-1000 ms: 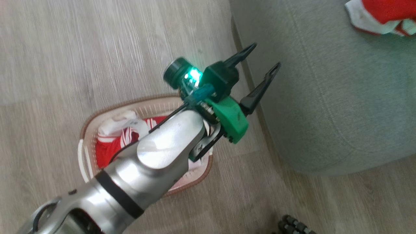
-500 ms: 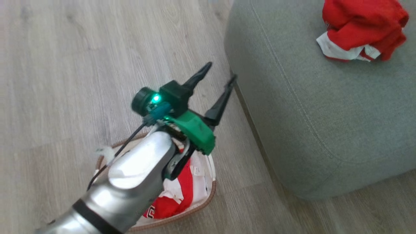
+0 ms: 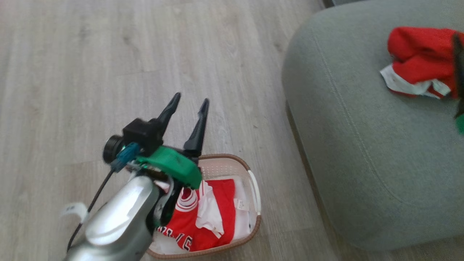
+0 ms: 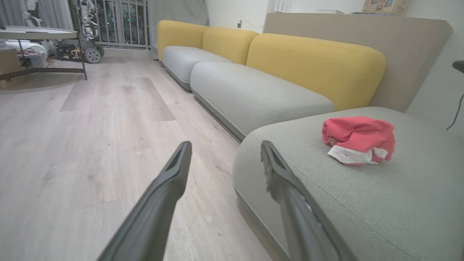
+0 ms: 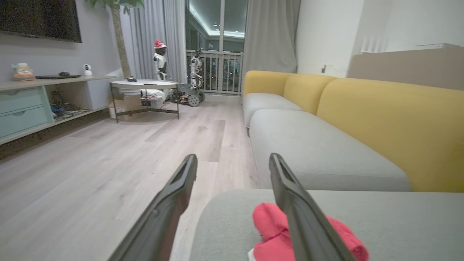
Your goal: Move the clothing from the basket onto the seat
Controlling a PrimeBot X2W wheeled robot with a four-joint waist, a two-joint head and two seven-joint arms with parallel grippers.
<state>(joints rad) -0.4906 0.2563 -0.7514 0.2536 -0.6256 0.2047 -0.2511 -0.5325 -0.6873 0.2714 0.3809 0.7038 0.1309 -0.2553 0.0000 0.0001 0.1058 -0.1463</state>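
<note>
One red garment with black, white-edged lettering point(image 3: 217, 206) lies in the white basket point(image 3: 232, 158) on the floor. The other red garment point(image 3: 417, 59) sits bunched on the grey-green seat point(image 3: 362, 145), and it also appears in the left wrist view point(image 4: 359, 139). My left gripper point(image 3: 191, 99) hangs open and empty above the basket's far left rim, fingers pointing over the floor; the left wrist view point(image 4: 224, 145) confirms the gap. My right gripper point(image 5: 232, 157) is open and empty just above the garment on the seat point(image 5: 268, 224). One of its dark fingers point(image 3: 458, 69) shows at the head view's right edge.
Pale wood floor point(image 3: 108, 72) surrounds the basket. The seat's rounded corner stands close to the basket's right. A long sofa with yellow backs point(image 5: 380, 119) runs beyond the seat. A round table point(image 5: 145, 85) and a low cabinet point(image 5: 25, 108) stand across the room.
The head camera has shifted. My left gripper has swung from the seat's edge back to above the basket's far left rim, still open and empty. More of the garment in the basket shows.
</note>
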